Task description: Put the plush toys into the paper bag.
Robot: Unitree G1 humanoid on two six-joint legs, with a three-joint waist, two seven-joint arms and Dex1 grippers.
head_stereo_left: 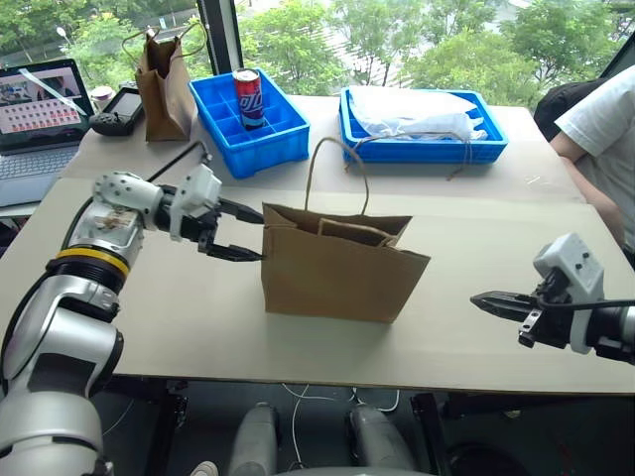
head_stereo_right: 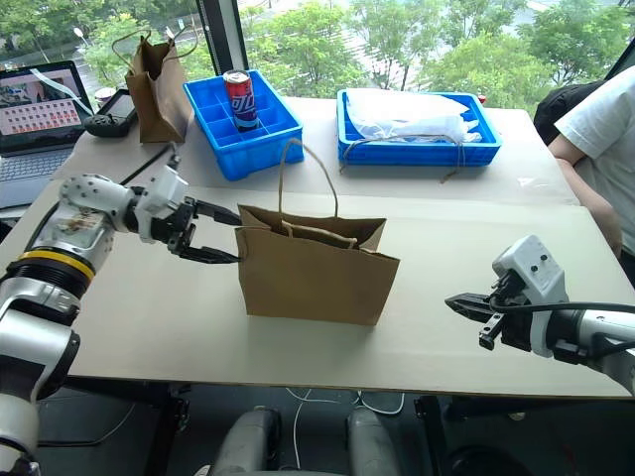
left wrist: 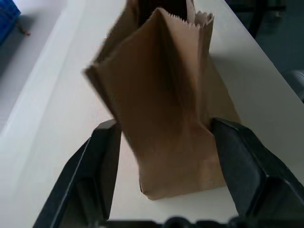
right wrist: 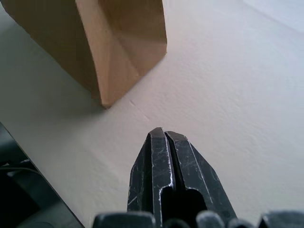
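Note:
The wide light-brown paper bag (head_stereo_left: 337,273) stands upright in the middle of the table, its mouth open and one loop handle (head_stereo_left: 335,159) raised and the other folded down. My left gripper (head_stereo_left: 256,234) is open at the bag's left end, pointing sideways at it. In the left wrist view that narrow end (left wrist: 166,118) lies between the two black fingers (left wrist: 102,156); I cannot tell whether they touch it. My right gripper (head_stereo_left: 476,298) is shut on nothing and hovers low over the table, well to the right of the bag. The plush toys are out of view.
At the back stand a narrower dark brown bag (head_stereo_left: 164,89), a blue bin (head_stereo_left: 273,144) holding a drinks can (head_stereo_left: 247,97), and a blue tray (head_stereo_left: 422,149) with white plastic. A laptop (head_stereo_left: 40,99) is at the far left. A person's arm (head_stereo_left: 595,139) rests at the far right.

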